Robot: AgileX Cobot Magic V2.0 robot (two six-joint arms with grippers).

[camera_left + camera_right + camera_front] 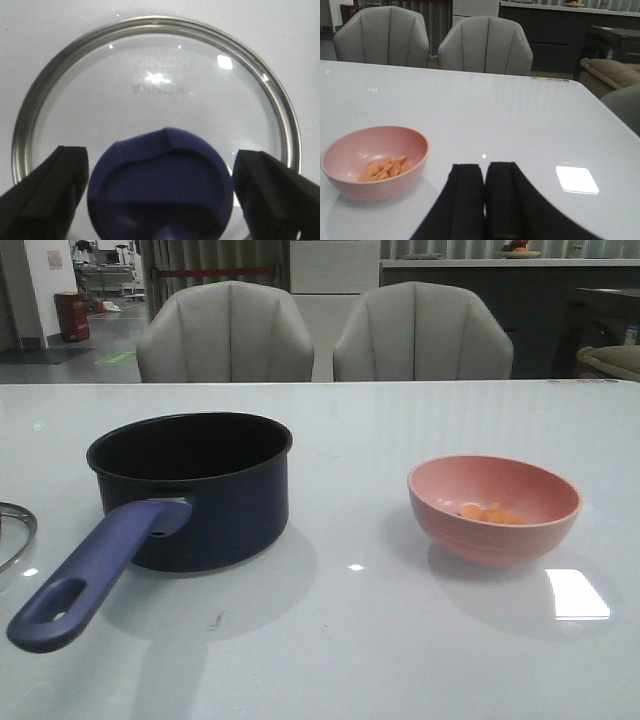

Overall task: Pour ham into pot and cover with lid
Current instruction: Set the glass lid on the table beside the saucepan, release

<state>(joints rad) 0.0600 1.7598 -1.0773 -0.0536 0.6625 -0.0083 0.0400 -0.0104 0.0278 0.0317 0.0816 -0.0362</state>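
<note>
Ham (490,512) remains unpoured in the pink bowl (494,508); right gripper (485,186) fingers are closed, empty; left gripper (160,172) is spread astride the lid (155,100) knob, ungripped. The bowl must be grasped first.

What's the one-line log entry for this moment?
left hand: open, straddling lid knob | right hand: shut, empty, beside bowl | ham: in bowl | pot: uncovered

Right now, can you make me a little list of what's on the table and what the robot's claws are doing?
pot: dark navy pot, empty, handle toward the camera
ham: orange chunks in the pink bowl, right of the pot
lid: glass lid flat on the table, off the pot
left claw: open, fingers either side of the lid's blue knob
right claw: shut, holding nothing, near the bowl
</note>
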